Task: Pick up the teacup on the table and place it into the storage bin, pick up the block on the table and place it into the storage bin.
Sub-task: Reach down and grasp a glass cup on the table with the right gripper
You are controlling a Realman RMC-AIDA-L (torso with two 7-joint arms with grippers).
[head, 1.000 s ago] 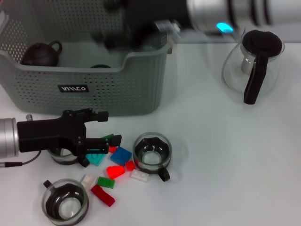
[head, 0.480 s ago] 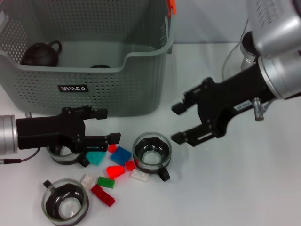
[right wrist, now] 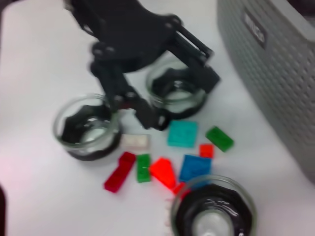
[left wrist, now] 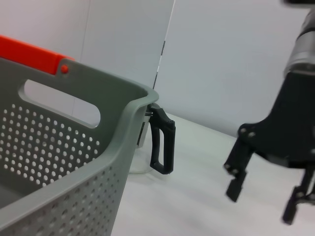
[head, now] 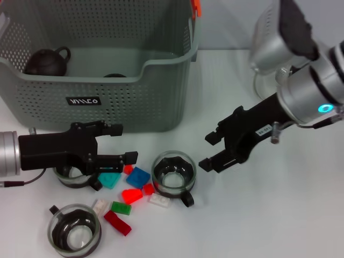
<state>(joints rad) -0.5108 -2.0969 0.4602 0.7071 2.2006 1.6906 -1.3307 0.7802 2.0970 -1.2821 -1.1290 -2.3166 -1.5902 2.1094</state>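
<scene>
Change: since half a second ago the right gripper (head: 215, 149) has moved to the right and down, and its arm now covers most of the glass teapot (left wrist: 160, 142); the left gripper (head: 119, 144) and all the things on the table have not moved.
Right gripper: jaws wide apart and holding nothing, hanging just to the right of the middle teacup (head: 173, 173).
Left gripper: jaws open and empty, low over the blocks, with its arm partly covering the left teacup (head: 73, 177).
Teacups: three on the table, clear glass with a dark holder and a small black handle; the third, front teacup (head: 74, 227) stands nearest the front edge.
Handling of cup: I judge it light but stiff, smooth and breakable; a hold across the rim, or on the dark holder, seems safer than on the thin handle.
Blocks: small hard plastic pieces between the cups, among them a blue block (head: 138, 177), a teal block (head: 109, 180) and a red block (head: 132, 195); light and not fragile, but low and flat, so the fingers must close near the table.
Storage bin: storage bin (head: 161, 97) stands behind the cups, with a dark clay teapot (head: 47, 61) already inside.
In the way: blocks lie touching or just beside the middle teacup, and the bin's front wall is near behind the left gripper.
</scene>
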